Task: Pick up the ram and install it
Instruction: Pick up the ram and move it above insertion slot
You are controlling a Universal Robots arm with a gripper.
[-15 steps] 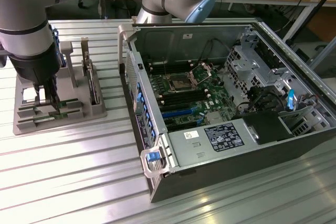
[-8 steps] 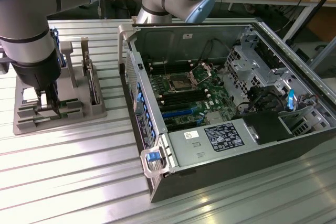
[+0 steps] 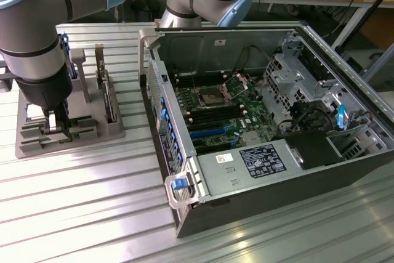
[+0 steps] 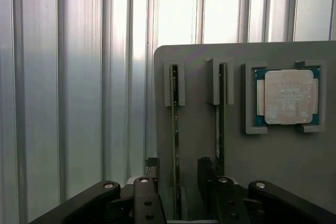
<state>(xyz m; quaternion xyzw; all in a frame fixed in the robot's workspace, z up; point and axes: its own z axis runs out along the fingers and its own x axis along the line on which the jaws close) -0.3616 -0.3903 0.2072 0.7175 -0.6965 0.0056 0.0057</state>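
The pincer (image 3: 56, 126) stands low over the gray holder (image 3: 37, 143), which lies on the ribbed table (image 3: 92, 201). Its jaws are apart and clamp nothing.

In the wrist view the holder (image 4: 199, 129) keeps 2 thin sticks upright on their long edge, each in its own narrow slot. This is probably so that the fingers can reach both flat sides of a stick from above.

The ram (image 4: 175, 145) is the stick that runs into the gap of the pincer (image 4: 178, 184). It stands between the 2 fingers (image 4: 206, 177) with a little free space on each side, so it appears straddled but not yet gripped. The second stick (image 4: 221, 124) stands just beside the outer side of 1 finger, outside the gap. Farther from the pincer, the square silver processor (image 4: 286, 96) lies flat in its own pocket of the holder.

Well apart from the pincer, toward the exterior view's right, the open computer case (image 3: 277, 204) lies on its side. The memory slots (image 3: 209, 118) on its board face upward, which would allow a stick to enter from above.
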